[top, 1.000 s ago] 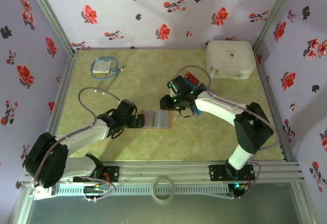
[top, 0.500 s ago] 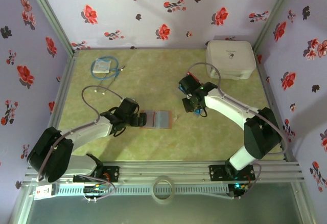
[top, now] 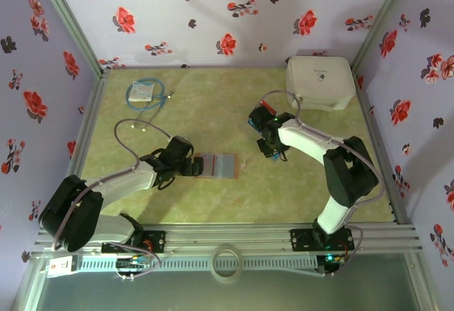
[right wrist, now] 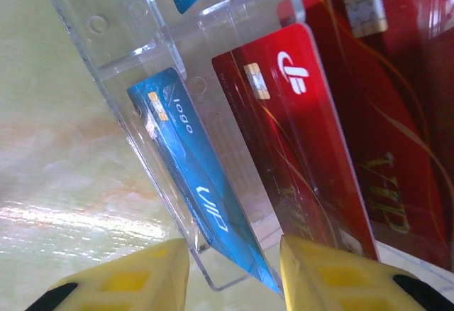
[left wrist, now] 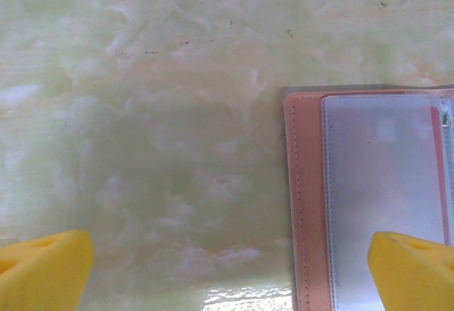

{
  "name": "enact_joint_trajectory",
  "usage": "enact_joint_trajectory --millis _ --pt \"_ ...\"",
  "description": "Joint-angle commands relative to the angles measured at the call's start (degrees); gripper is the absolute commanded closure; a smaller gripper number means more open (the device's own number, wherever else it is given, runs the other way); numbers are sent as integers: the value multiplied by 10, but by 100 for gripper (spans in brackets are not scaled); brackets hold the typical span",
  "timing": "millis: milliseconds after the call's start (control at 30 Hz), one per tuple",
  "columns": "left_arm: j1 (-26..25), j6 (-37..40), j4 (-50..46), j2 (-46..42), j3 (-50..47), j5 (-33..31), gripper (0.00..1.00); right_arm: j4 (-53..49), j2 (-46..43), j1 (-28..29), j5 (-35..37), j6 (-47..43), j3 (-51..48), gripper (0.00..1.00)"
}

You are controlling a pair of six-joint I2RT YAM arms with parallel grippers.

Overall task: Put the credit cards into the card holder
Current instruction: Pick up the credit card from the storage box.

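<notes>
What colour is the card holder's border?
Tan-brown border on the card holder; best in the left wrist view.

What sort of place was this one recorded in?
Most likely a small staged robot test booth: flower-print walls box in a green marbled tabletop, the left arm and right arm are bolted to a metal rail at its near edge, and props like the card holder lie out.

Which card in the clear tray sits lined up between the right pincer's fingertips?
The blue card with the chip and "logo" print; the red cards stand off to one side of it.
</notes>
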Motion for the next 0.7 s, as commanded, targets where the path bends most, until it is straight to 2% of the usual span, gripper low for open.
enact_joint_trajectory --millis 0,400,667 --pt "4 3 1 10 17 2 0 5 13 -5 -1 -9 19 64" --pt "3 3 7 15 12 3 0 8 13 -5 -32 -5 27 73" --pt "0 -1 8 13 7 5 0 -2 30 -5 -42 -13 42 87"
